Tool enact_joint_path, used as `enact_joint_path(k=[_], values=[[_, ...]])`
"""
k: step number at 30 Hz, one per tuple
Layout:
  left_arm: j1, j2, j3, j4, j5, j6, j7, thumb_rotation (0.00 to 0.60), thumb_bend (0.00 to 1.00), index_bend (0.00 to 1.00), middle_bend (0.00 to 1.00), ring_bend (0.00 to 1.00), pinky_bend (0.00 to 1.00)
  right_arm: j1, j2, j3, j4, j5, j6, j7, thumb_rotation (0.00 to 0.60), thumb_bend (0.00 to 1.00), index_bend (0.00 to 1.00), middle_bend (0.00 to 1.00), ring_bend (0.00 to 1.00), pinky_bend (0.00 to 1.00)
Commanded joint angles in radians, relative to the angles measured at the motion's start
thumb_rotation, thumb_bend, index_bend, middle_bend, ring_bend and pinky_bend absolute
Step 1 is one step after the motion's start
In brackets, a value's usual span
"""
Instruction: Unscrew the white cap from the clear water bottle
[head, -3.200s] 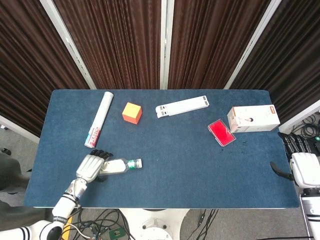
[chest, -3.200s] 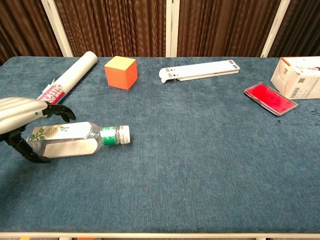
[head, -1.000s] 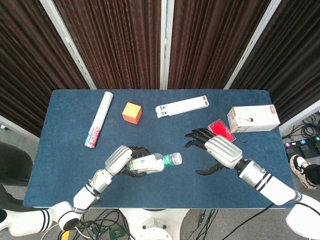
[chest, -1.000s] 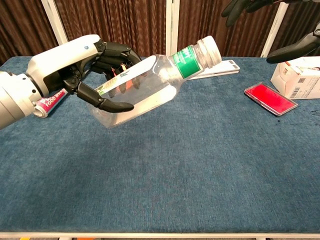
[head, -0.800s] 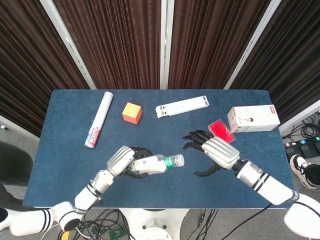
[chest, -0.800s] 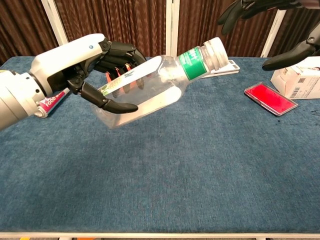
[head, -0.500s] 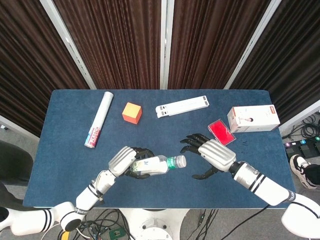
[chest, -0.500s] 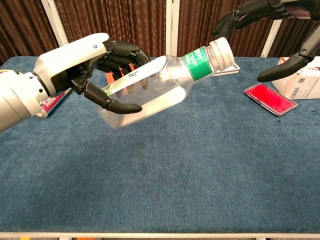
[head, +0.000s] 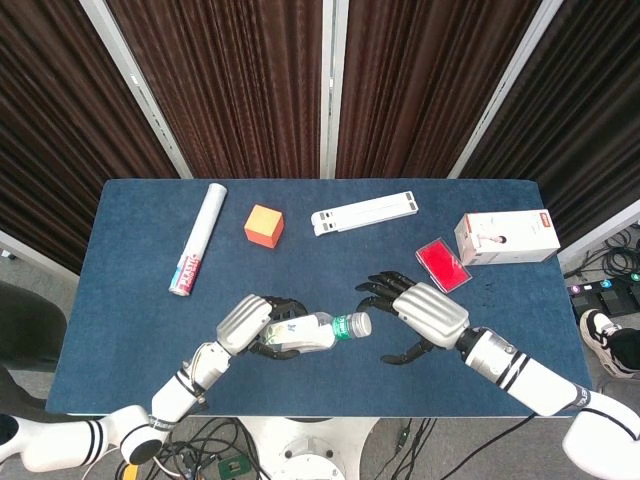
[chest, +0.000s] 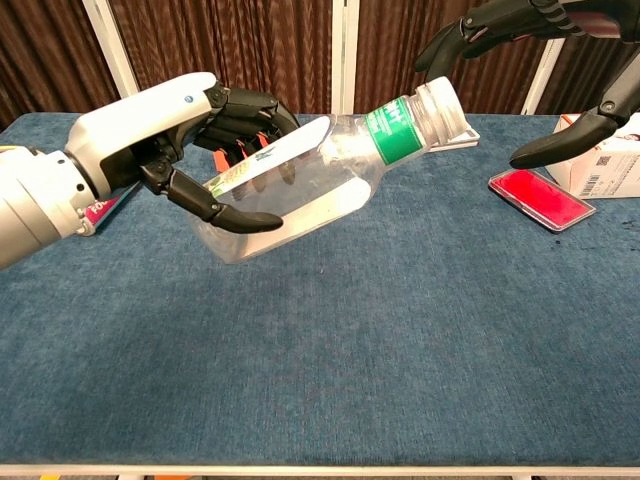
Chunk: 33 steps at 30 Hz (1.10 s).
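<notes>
Your left robot hand (chest: 165, 140) grips the clear plastic water bottle (chest: 310, 180) around its body, lifted off the blue felt table (chest: 400, 330), neck tilted up toward the right. The white screw cap (chest: 440, 105) is on the bottle, above the green label band (chest: 390, 127). Your right robot hand (head: 420, 315) is spread, holding nothing, fingers arched just beside the cap; looks like no contact, but the chest view crops the palm. Behind: orange cube (head: 264, 225), white roll of plastic wrap (head: 198, 252), long white flat device (head: 364, 213), red flat case (head: 443, 264), white cardboard box (head: 507, 237).
</notes>
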<state>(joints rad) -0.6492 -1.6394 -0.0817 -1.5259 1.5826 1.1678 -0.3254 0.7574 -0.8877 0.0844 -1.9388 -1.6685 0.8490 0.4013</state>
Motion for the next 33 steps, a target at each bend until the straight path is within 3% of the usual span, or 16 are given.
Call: enact_joint_path(k=[1, 21, 33], values=[[0.0, -0.002, 0.001, 0.002, -0.002, -0.001, -0.003, 0.6, 0.45, 0.54, 0.57, 0.51, 0.55, 0.001, 0.003, -0.002, -0.003, -0.003, 0.003, 0.0, 0.497, 0.09, 0.26, 0.09, 0.0, 0.0], [-0.004, -0.011, 0.008, 0.006, 0.001, 0.0, -0.009, 0.6, 0.45, 0.54, 0.57, 0.51, 0.55, -0.006, 0.005, -0.007, -0.013, -0.023, 0.063, -0.003, 0.499, 0.1, 0.26, 0.09, 0.0, 0.0], [-0.006, -0.007, 0.005, 0.002, 0.003, 0.007, -0.009, 0.6, 0.45, 0.54, 0.57, 0.51, 0.55, 0.005, -0.001, -0.019, -0.01, 0.012, 0.015, -0.024, 0.498, 0.1, 0.26, 0.09, 0.0, 0.0]])
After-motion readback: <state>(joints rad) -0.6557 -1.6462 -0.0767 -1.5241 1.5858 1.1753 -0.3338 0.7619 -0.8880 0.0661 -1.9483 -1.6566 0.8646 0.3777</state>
